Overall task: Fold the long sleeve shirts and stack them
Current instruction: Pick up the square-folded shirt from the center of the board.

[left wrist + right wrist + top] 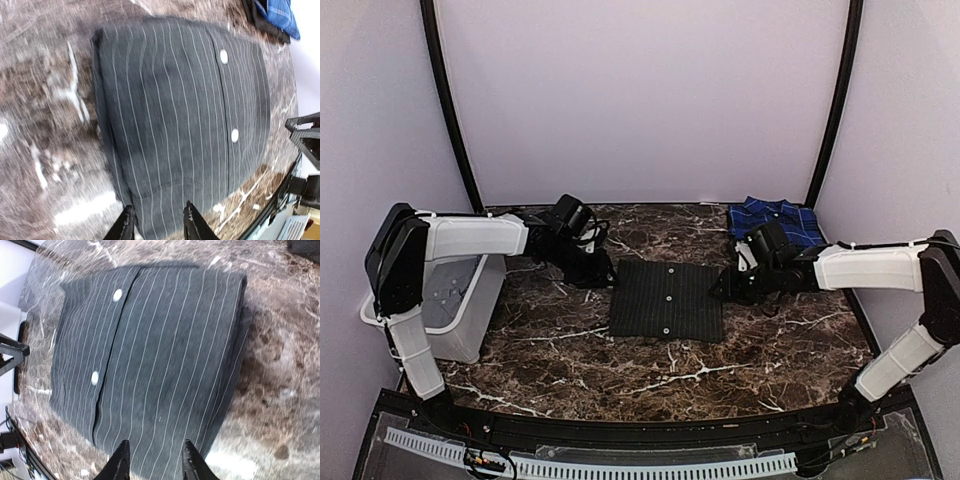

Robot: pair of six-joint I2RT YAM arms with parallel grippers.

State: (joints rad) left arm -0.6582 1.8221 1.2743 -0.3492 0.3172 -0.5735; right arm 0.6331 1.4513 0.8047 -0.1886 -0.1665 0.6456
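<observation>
A black pinstriped long sleeve shirt [668, 298] lies folded into a flat rectangle in the middle of the table, its white buttons facing up. A blue plaid shirt [775, 218] sits folded at the back right. My left gripper [605, 275] hovers at the black shirt's far left corner. In the left wrist view its jaws [155, 220] stand apart over the shirt's edge [180, 115] with nothing pinched. My right gripper [720, 288] is at the shirt's right edge. Its jaws [152, 457] are likewise apart above the cloth [160, 350], holding nothing.
A white plastic bin [460, 300] stands at the left edge of the table beside the left arm. The dark marble tabletop [670, 365] ends at a black rail along the front. Purple walls close in the back and sides.
</observation>
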